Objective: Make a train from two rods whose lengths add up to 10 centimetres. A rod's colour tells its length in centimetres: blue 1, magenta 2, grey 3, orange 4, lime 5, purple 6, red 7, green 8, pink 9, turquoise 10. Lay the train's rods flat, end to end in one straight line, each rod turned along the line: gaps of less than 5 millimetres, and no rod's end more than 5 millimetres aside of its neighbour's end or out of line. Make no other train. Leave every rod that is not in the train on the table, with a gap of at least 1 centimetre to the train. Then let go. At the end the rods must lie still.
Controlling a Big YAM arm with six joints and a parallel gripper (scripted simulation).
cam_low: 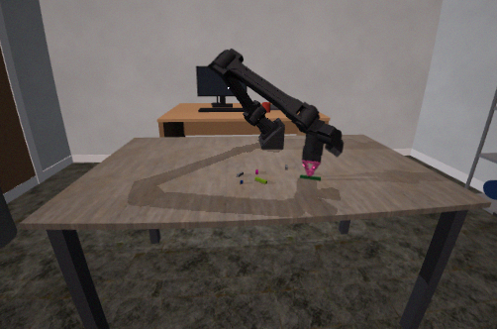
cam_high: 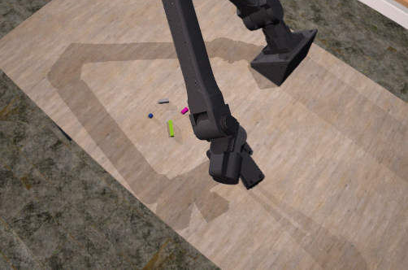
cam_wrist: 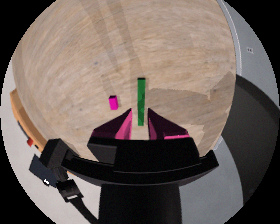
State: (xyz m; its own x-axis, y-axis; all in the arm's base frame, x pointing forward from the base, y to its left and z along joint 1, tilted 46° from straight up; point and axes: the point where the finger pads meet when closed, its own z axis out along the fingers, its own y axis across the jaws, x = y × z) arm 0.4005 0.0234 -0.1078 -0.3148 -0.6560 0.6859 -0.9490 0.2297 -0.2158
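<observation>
No lettering, number, brand or sign can be read on anything in the three views. On the pale surface at the right of the wrist view, a small dark mark (cam_wrist: 249, 50) shows, too small and blurred to tell whether it is writing or some other detail.
</observation>
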